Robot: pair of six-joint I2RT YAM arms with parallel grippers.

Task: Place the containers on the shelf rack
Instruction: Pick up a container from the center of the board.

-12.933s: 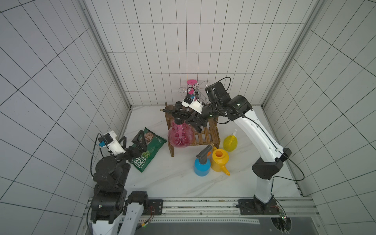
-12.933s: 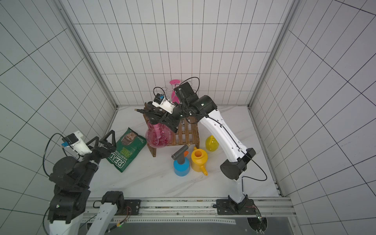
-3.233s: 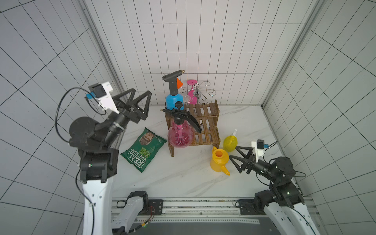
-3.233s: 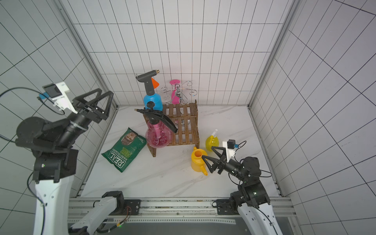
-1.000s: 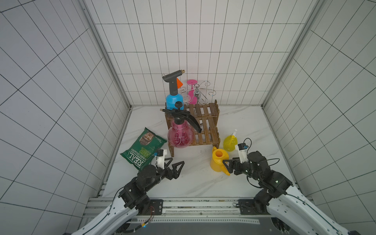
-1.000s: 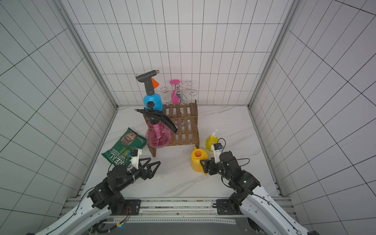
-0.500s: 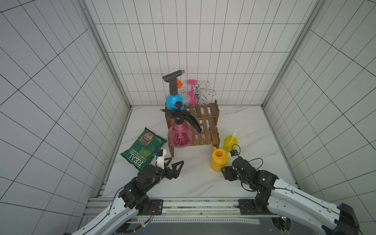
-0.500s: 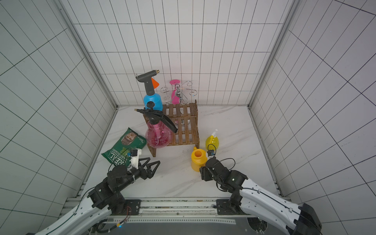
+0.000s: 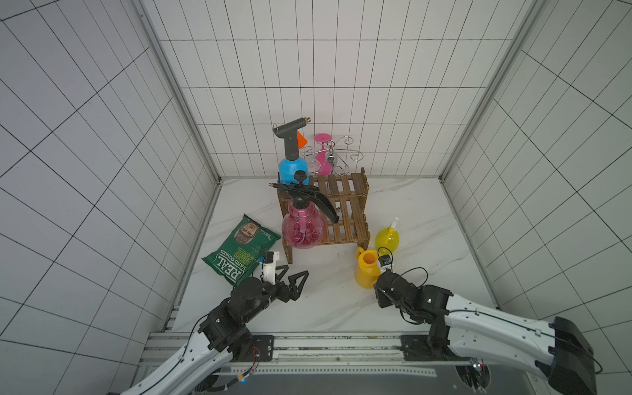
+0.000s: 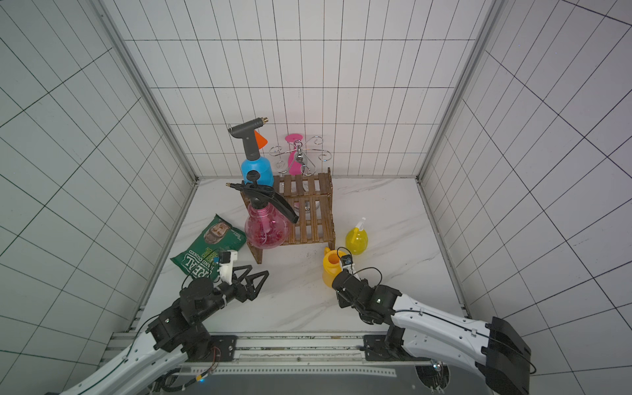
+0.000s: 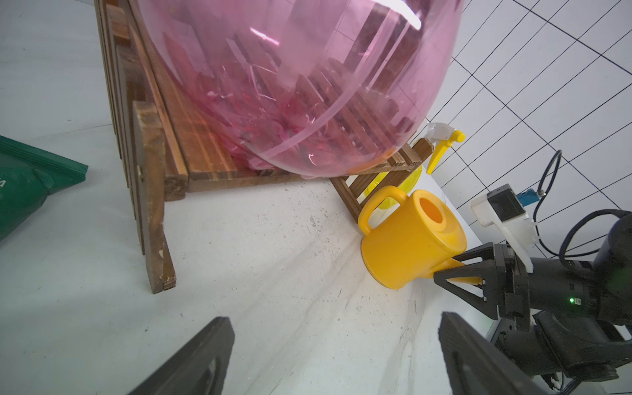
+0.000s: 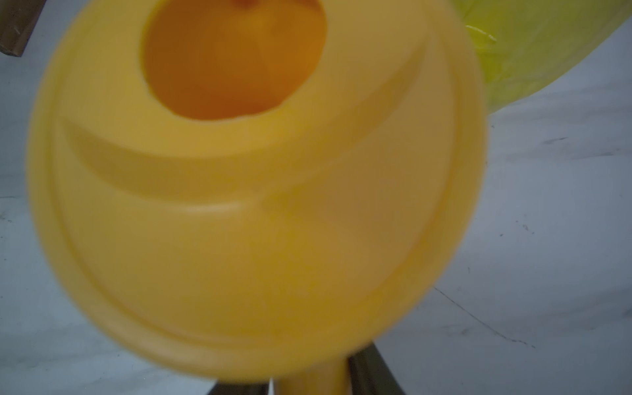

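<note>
The brown slatted shelf rack (image 9: 349,208) (image 10: 313,212) carries the blue grey-headed sprayer (image 9: 293,169) on its upper tier. The pink round sprayer (image 9: 302,231) (image 11: 307,85) stands on its lower tier. On the table beside the rack stand the yellow watering can (image 9: 366,272) (image 10: 331,268) (image 11: 407,239) (image 12: 256,205) and the yellow trigger bottle (image 9: 387,239) (image 10: 356,241). My right gripper (image 9: 378,284) (image 11: 451,266) (image 12: 309,383) is closing on the can's spout, one finger on each side. My left gripper (image 9: 294,278) (image 10: 254,275) (image 11: 335,321) hangs open and empty over the table.
A green chip bag (image 9: 239,254) (image 10: 208,248) lies left of the rack, close to my left arm. A chrome wire stand (image 9: 333,152) with a pink glass stands behind the rack at the back wall. Tiled walls close in three sides.
My right gripper has pushed in low at the watering can and narrowed its jaws round the spout. The left arm has come down and sideways, still open.
</note>
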